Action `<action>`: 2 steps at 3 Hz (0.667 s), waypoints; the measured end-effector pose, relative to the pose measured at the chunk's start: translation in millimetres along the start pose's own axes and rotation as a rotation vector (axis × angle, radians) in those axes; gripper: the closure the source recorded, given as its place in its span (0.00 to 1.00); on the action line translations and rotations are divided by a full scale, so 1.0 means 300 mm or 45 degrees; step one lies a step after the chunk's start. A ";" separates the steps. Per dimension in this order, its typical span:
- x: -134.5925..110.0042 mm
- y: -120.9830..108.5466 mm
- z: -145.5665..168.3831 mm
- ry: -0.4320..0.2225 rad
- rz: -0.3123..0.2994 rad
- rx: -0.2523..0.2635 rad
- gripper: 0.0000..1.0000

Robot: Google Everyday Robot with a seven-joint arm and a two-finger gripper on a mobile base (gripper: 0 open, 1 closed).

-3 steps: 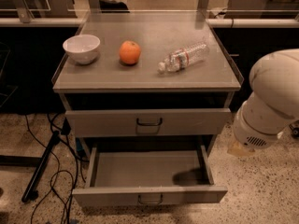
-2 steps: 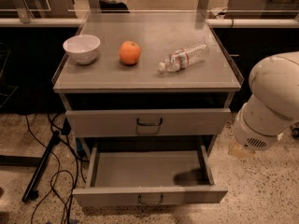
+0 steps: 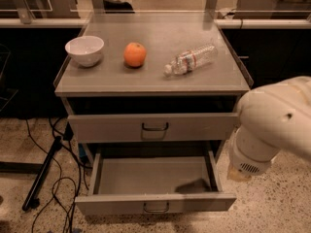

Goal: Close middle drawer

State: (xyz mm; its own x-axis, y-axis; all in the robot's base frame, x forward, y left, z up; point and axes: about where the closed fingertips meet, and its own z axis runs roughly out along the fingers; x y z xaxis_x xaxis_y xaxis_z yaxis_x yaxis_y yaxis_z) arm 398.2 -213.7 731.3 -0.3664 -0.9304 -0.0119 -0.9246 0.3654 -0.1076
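Observation:
The middle drawer (image 3: 112, 204) is a grey shallow tray pulled far out at the bottom of the cabinet. It has a small dark pull handle (image 3: 156, 208) at the centre of its low front, and its tray looks empty apart from a dark shadow at the right. The taller top drawer (image 3: 107, 127) above it stands slightly out. The third drawer is hidden. My white arm (image 3: 272, 125) hangs at the right, beside the cabinet's right edge and above the drawer's right corner. My gripper is in view.
On the cabinet top (image 3: 155, 81) stand a white bowl (image 3: 84, 50), an orange (image 3: 134, 54) and a plastic bottle (image 3: 190, 59) lying on its side. Black cables and a dark pole (image 3: 43, 171) lie on the floor at the left. A counter runs behind.
My arm has shifted slightly to the left, closer to the cabinet. The drawers and the things on top have not moved.

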 end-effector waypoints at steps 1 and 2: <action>-0.020 0.042 0.120 0.039 0.011 -0.018 1.00; -0.039 0.061 0.246 0.080 0.031 -0.040 1.00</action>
State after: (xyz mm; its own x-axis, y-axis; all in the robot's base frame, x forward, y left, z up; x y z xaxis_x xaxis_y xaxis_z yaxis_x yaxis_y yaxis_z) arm 393.4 -198.2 656.0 -0.3937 -0.9180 0.0487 -0.9178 0.3896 -0.0764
